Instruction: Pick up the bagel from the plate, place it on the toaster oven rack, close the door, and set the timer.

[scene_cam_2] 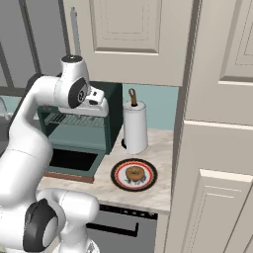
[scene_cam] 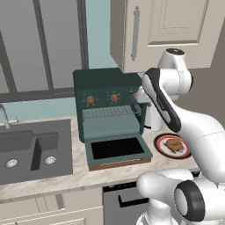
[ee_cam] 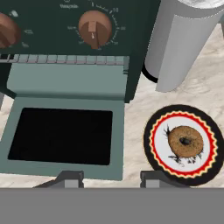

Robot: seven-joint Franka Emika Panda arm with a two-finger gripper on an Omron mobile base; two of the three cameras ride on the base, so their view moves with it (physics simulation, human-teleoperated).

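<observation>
Counter: beige marble worktop under cream cabinets.
Bagel: lies centred on the plate, lower right of hand view.
Toaster oven: left of plate; door folded down flat, rack inside.
Paper-towel roll: upright behind plate.
Gripper: fingers spread, holding nothing, above the counter between door and plate.

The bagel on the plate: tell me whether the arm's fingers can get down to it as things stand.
Probably yes. The bagel lies uncovered in the middle of the plate, nothing over it. The fingers hang open above the counter beside it. The paper-towel roll and the open door stand off to the sides.
</observation>
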